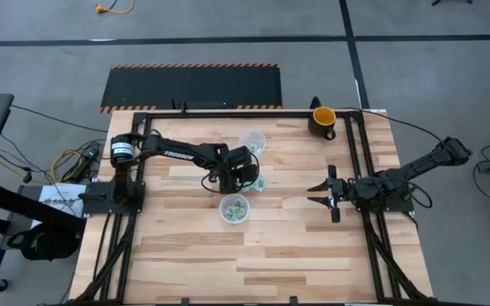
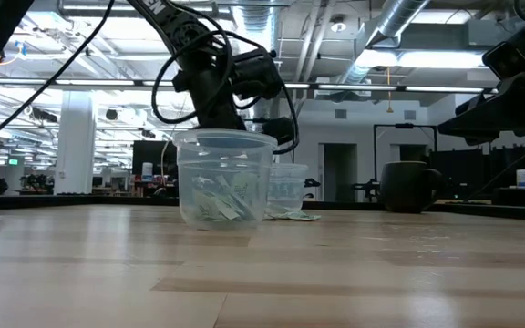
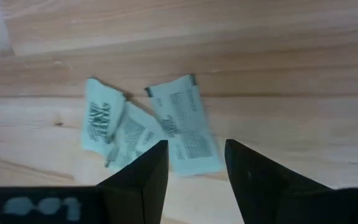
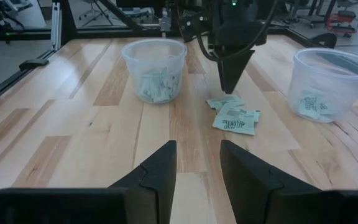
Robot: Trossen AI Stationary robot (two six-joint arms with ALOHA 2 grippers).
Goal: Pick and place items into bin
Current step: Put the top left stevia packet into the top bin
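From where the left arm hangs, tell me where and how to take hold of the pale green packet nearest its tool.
Probably from straight above, at the free long edge of the packet. It lies flat on the table, overlapped by others on one side, so one finger should slide under the clear side. The left tool hangs open over it; the right tool waits apart.

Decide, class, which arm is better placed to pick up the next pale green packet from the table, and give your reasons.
Left. The left gripper hangs open directly over the loose packets between the two clear cups. The right gripper waits open well off to the side, farther from them.
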